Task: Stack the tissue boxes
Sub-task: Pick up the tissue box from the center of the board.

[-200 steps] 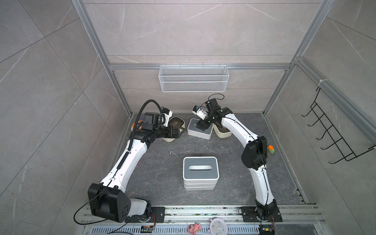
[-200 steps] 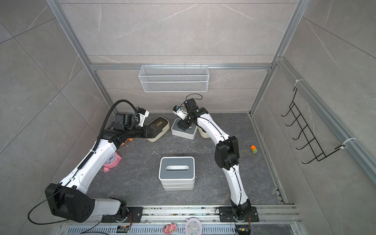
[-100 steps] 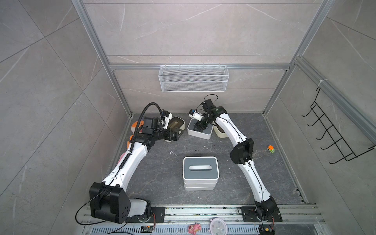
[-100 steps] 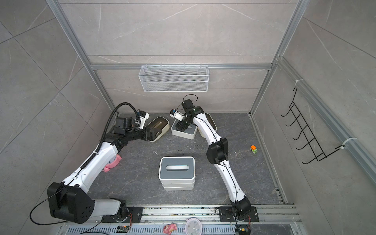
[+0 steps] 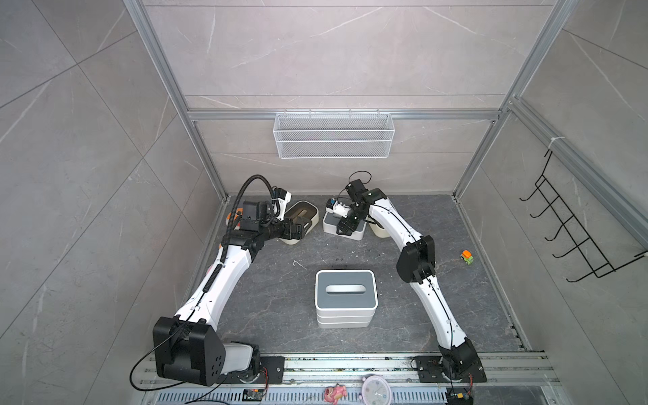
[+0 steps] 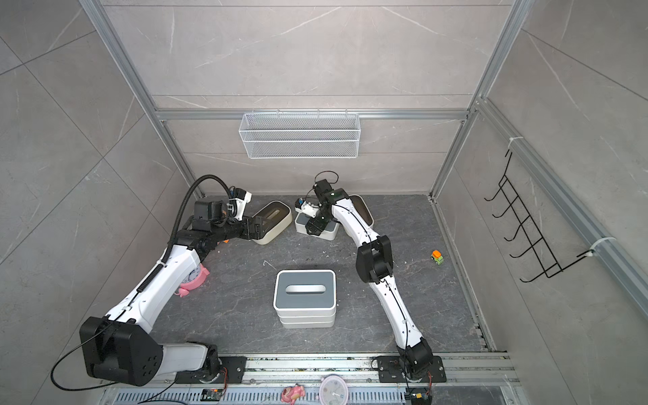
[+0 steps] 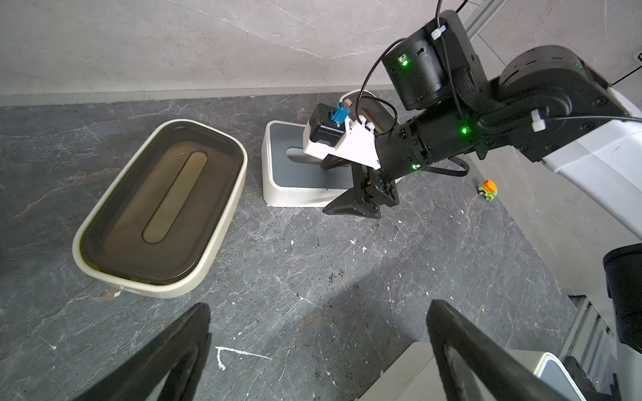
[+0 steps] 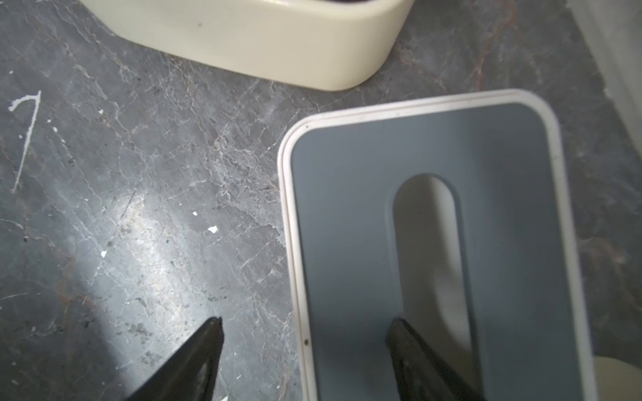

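A stack of white tissue boxes with a grey slotted lid on top stands mid-floor. At the back left lies a cream box with a dark-brown lid. My left gripper hovers open beside it, holding nothing. A single white box with a grey lid sits at the back. My right gripper is open astride its side wall, one finger outside and one at the slot. Another cream box lies partly hidden behind the right arm.
A white wire basket hangs on the back wall and a black hook rack on the right wall. A small toy car sits by the right wall. A pink alarm clock lies under the left arm.
The right arm's elbow swung left and its gripper came lower over the grey-lidded box at the back. The left arm and the boxes have hardly moved.
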Robot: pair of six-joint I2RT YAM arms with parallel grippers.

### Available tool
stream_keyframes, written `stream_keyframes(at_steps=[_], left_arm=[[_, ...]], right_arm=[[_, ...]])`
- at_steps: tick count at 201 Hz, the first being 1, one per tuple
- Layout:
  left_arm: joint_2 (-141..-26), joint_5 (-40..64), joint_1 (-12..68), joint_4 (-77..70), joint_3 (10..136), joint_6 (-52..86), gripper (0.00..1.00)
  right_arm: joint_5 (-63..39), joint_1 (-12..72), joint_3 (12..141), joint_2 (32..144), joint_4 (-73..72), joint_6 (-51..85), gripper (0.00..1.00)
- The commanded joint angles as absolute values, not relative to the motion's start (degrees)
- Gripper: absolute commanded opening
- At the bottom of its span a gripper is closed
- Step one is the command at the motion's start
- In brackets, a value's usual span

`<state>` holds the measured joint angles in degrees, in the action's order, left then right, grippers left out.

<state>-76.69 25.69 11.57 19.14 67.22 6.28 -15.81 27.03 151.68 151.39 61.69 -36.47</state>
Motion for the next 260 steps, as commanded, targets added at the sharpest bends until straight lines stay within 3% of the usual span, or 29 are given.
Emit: stream_keyframes(at_steps=[1,181,231,260], left_arm=[[-75.01,26.97,11.22,17.45,68.02,6.86,1.0],[-76.14,30.15,10.54,17.37,68.5,8.09,1.0],[-76.43,30.6,10.45,17.22,68.55,8.33,1.0],[-76.55,31.38,10.35,16.96,68.54,8.76,1.0]], right_arm=[[-14.08,27.16,150.91,150.96,61.81,-36.47,0.78],[-15.13,26.29,152.95,154.44,58.28,-34.54,0.8],[-15.73,26.11,152.81,155.16,58.32,-34.01,0.75],[-16.4,26.06,152.73,155.09,58.36,-33.77,0.67]])
